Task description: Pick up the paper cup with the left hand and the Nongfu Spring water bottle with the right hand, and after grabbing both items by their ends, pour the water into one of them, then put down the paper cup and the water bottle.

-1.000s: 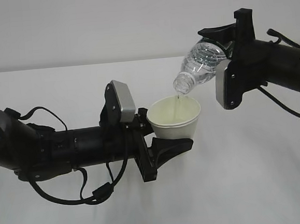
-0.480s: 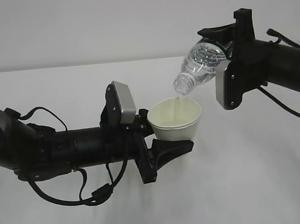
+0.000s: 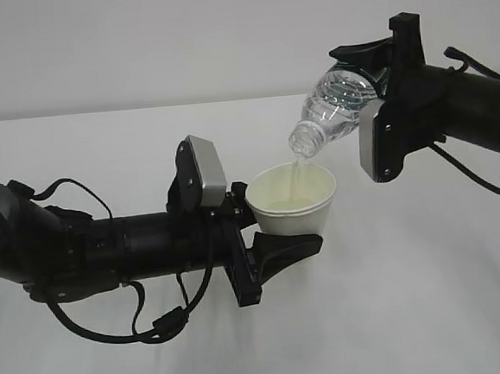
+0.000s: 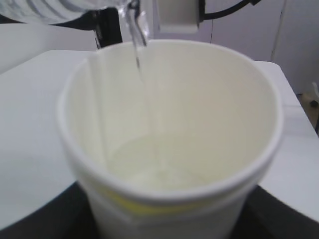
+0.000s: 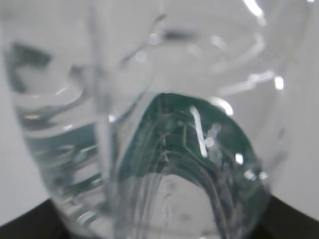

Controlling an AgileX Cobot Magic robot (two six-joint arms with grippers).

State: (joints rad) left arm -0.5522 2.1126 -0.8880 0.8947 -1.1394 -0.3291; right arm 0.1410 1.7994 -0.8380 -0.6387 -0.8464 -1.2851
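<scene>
We are holding the paper cup (image 3: 291, 199) in our left gripper (image 3: 266, 229), whose fingers are spread partway and pinching the cup's lower body from either side. The cup is sitting upright at the gripper's tip, lifted clear of the white bench (image 3: 433, 311), with its rolled rim facing up. In the left wrist view the cup (image 4: 169, 144) is filling the frame, and a shallow pool of water (image 4: 154, 167) is lying in its bottom.

Our right gripper (image 3: 379, 81) is clamping the bottle (image 3: 335, 109) by its base end, fingers likewise set partway apart around it. The bottle is tilting mouth-down toward the left, its open neck hanging just above the cup's far rim without touching it. A thin clear stream (image 3: 296, 171) is running from the neck into the cup. The right wrist view is showing only the bottle's clear ribbed base (image 5: 149, 124) up close, with the dark green label seen through it.
</scene>
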